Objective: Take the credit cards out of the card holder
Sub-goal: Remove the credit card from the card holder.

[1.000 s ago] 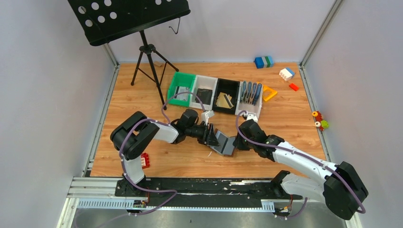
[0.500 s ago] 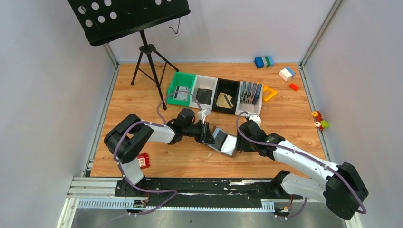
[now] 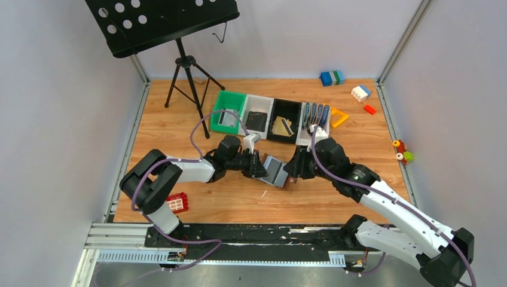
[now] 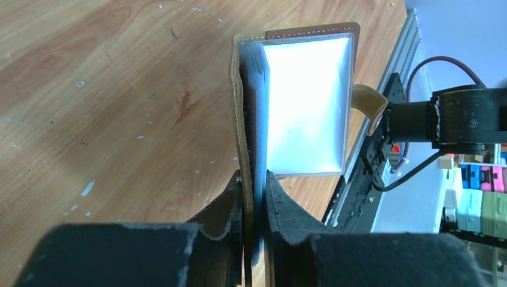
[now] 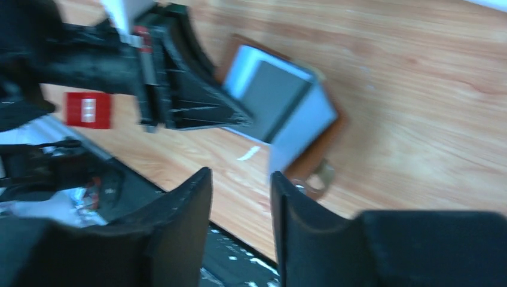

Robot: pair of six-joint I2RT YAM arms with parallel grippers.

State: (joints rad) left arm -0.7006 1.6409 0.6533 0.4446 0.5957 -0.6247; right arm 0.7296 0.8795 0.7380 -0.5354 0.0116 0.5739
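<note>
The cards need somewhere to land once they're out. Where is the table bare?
Free: wood between the tripod and the left arm; wood by the front rail, between the red brick and the right arm. Crowded: the bin row and the card holder, flanked by left gripper and right gripper.

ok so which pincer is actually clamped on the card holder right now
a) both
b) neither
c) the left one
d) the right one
c: the left pincer is pinched shut on one flap of the open card holder, while the right pincer stands open, gripping nothing.
</note>
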